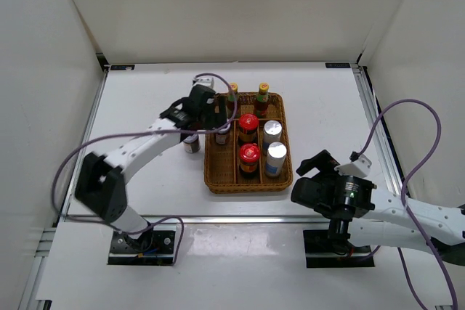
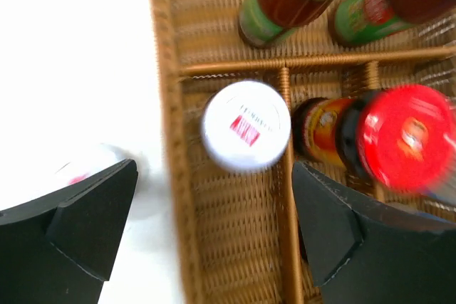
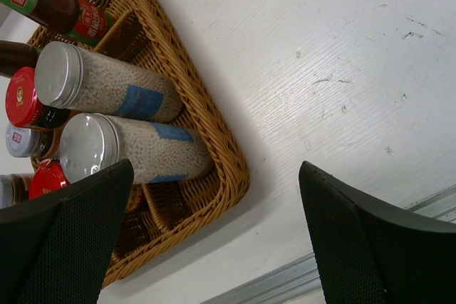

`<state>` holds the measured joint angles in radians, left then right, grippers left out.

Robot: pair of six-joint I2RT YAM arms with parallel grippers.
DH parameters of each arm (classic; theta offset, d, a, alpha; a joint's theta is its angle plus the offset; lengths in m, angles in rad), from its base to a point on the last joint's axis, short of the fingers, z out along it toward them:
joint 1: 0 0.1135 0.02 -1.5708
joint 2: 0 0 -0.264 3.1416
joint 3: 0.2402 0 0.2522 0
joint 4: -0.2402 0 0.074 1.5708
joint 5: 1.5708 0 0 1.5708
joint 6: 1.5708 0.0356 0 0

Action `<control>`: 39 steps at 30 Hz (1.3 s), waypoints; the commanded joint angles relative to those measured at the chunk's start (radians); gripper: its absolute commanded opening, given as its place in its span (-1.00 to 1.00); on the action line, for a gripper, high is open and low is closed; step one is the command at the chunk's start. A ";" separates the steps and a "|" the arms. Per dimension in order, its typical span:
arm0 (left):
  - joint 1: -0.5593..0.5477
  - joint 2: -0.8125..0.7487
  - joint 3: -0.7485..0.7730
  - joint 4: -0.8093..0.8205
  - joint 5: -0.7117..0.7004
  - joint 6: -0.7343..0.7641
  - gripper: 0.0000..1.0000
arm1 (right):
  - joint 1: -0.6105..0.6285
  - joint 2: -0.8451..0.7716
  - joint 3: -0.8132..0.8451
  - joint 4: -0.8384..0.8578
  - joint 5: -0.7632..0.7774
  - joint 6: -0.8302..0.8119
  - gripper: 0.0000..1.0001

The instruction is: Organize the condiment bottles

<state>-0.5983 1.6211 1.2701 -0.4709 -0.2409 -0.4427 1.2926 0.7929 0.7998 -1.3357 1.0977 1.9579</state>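
Note:
The brown wicker tray (image 1: 213, 172) holds two yellow-capped dark bottles (image 1: 232, 93) (image 1: 262, 93) at the back, two red-lidded jars (image 1: 248, 123) (image 1: 249, 154) in the middle column, two silver-capped bottles (image 1: 272, 131) (image 1: 276, 153) on the right and one grey-lidded jar (image 1: 221, 133) on the left. The other grey-lidded jar (image 1: 191, 143) stands on the table just left of the tray. My left gripper (image 1: 216, 123) hovers open above the tray's left column, over the grey-lidded jar (image 2: 246, 124); the outside jar (image 2: 92, 169) shows blurred by its left finger. My right gripper (image 1: 312, 167) is open and empty, off the tray's near right corner (image 3: 228, 176).
White walls enclose the table on the left, back and right. A metal rail (image 1: 240, 217) runs along the near edge. Purple cables loop off both arms. The tray's front left compartment (image 2: 235, 247) is bare wicker.

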 commanded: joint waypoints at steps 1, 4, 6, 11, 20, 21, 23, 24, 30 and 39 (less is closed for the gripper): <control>-0.006 -0.257 -0.124 -0.038 -0.140 -0.047 1.00 | 0.007 -0.017 -0.020 -0.106 0.048 0.124 1.00; 0.012 -0.384 -0.210 -0.038 -0.140 -0.047 1.00 | 0.007 -0.027 -0.021 -0.096 0.048 0.124 1.00; 0.012 -0.420 -0.284 -0.038 -0.140 -0.047 1.00 | 0.007 -0.027 -0.030 -0.095 0.048 0.124 1.00; 0.060 -0.396 -0.347 -0.038 -0.072 -0.047 1.00 | 0.007 -0.037 -0.030 -0.095 0.048 0.114 1.00; 0.126 -0.216 -0.301 0.009 -0.018 -0.036 1.00 | 0.007 -0.069 -0.048 -0.086 0.048 0.114 1.00; 0.135 -0.198 -0.290 0.018 -0.018 -0.036 1.00 | 0.007 -0.069 -0.048 -0.086 0.048 0.114 1.00; 0.144 -0.178 -0.281 0.031 0.003 -0.027 1.00 | 0.007 -0.078 -0.048 -0.086 0.048 0.114 1.00; 0.144 -0.168 -0.269 0.040 0.017 -0.027 1.00 | 0.007 -0.078 -0.048 -0.086 0.048 0.114 1.00; 0.164 -0.093 -0.203 0.051 0.051 -0.008 0.97 | 0.007 -0.078 -0.048 -0.086 0.048 0.114 1.00; 0.164 -0.124 -0.202 0.051 0.069 0.013 0.29 | 0.007 -0.087 -0.066 -0.086 0.048 0.114 1.00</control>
<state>-0.4347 1.5608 1.0611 -0.4370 -0.1978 -0.4328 1.2926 0.7124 0.7506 -1.3361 1.1007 1.9606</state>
